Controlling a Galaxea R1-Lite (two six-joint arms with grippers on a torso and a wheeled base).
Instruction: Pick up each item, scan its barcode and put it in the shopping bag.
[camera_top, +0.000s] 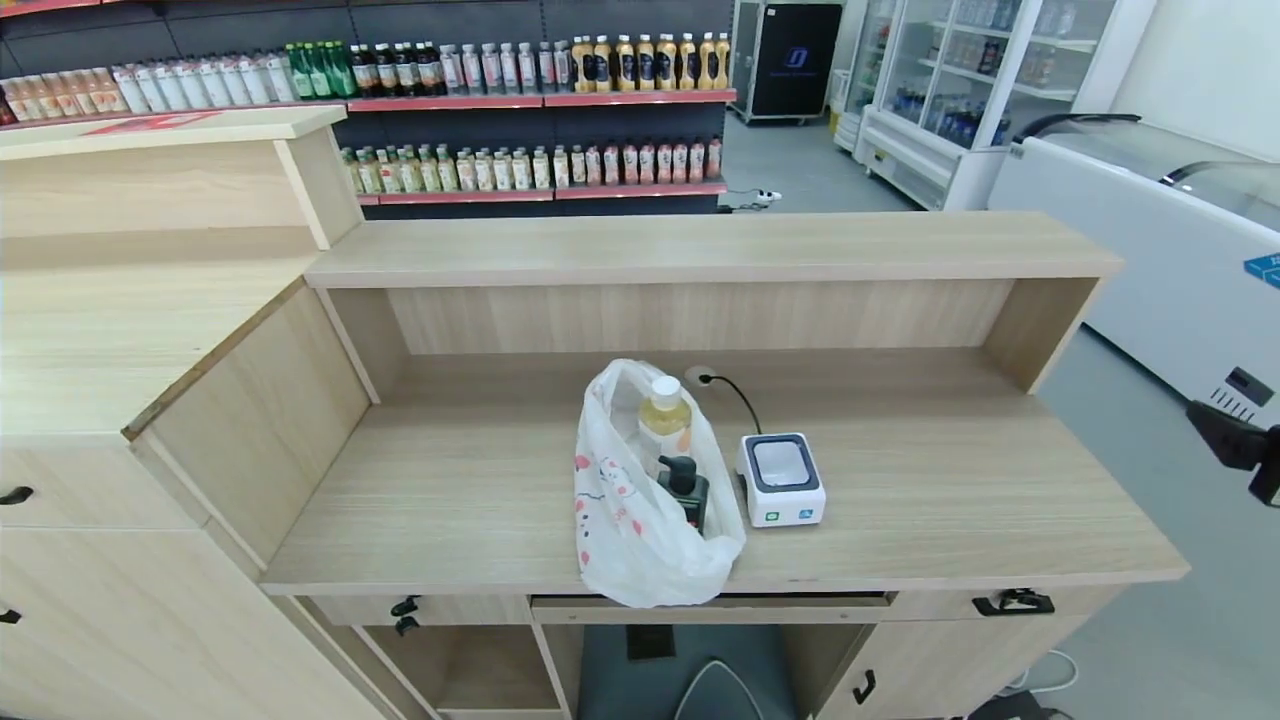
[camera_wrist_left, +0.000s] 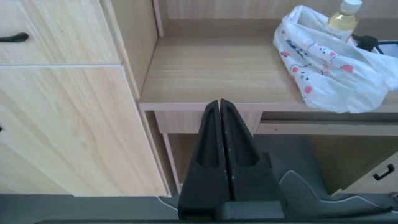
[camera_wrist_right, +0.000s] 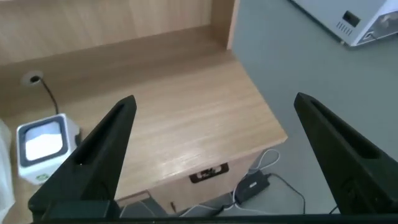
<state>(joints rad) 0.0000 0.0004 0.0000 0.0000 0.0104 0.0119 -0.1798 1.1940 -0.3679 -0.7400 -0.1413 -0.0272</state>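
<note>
Down before the counter (camera_top: 950, 480), the left gripper (camera_wrist_left: 219, 104) is pinched closed and empty; the right gripper (camera_wrist_right: 214, 99) gapes wide off its right end. On top, the shopping bag (camera_top: 625, 520) holds a drink bottle (camera_top: 665, 415) and a pump bottle (camera_top: 687, 485), just beside the scanner (camera_top: 781, 478).

Pale wooden counter (camera_top: 450, 500) up front, with a raised ledge (camera_top: 700, 245) running along its back edge (a taller wooden unit (camera_top: 130, 300) adjoins it on the left). A black drawer handle (camera_top: 1012, 602) sits under the right end. Behind, red-edged shelves (camera_top: 640, 98) are packed with rows of bottles (camera_top: 500, 168). Far right stand glass-door coolers (camera_top: 960, 70), and nearer, a white chest freezer (camera_top: 1130, 230) on the grey floor (camera_top: 800, 160).
</note>
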